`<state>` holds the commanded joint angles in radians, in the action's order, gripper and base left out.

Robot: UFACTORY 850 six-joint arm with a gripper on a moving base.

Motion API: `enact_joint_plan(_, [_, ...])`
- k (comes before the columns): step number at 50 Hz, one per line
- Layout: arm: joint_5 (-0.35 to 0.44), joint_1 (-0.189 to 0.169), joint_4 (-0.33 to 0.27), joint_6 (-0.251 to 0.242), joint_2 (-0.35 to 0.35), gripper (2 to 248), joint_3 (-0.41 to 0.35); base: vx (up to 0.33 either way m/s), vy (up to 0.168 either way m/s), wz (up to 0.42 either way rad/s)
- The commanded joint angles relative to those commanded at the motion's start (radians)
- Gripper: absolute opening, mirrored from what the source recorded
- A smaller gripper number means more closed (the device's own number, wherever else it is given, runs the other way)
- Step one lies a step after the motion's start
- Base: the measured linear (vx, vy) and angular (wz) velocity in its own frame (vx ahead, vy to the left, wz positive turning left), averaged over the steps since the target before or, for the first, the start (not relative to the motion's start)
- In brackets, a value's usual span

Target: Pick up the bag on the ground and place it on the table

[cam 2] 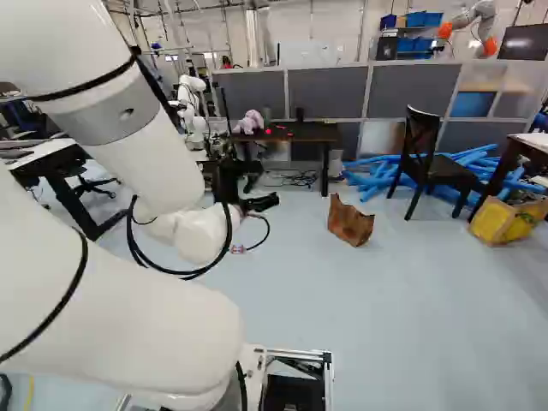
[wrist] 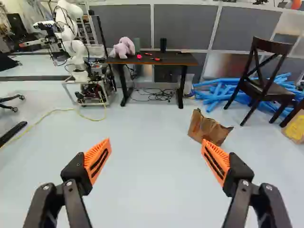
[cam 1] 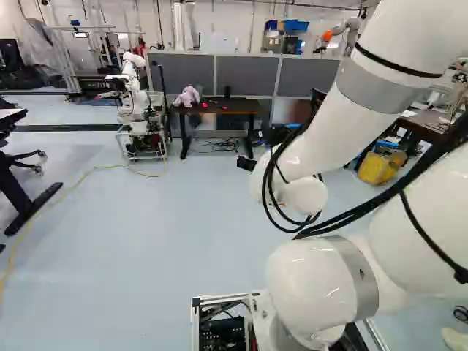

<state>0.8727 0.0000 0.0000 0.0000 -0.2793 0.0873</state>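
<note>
In the right base view my gripper (cam 2: 260, 203) hangs over the floor, left of the brown paper bag (cam 2: 351, 223). The wrist view shows the gripper (wrist: 156, 141) open, its orange-padded fingers wide apart with only floor seen between them. Ahead of one fingertip lies the crumpled bag (wrist: 207, 128), its near edge partly covered by that finger. The arm hides the bag in the left base view. Against the grey partitions stands the dark table (wrist: 178, 59), bearing a purple plush toy (wrist: 124, 47), a dark cylinder and small red items.
Another robot (wrist: 76, 47) on a wheeled frame stands beside the table. Blue foam tubes (cam 2: 377, 175) and a dark chair (cam 2: 425, 163) are beyond the bag. A yellow box (cam 2: 505, 220) sits farther along, and a yellow cable (wrist: 61, 110) crosses the floor. Black cables lie under the table.
</note>
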Motion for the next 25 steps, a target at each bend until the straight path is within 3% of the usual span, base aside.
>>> enact_joint_plan(25, [0.000,0.000,0.000,0.000,0.000,247,0.000,0.000,0.000,0.000])
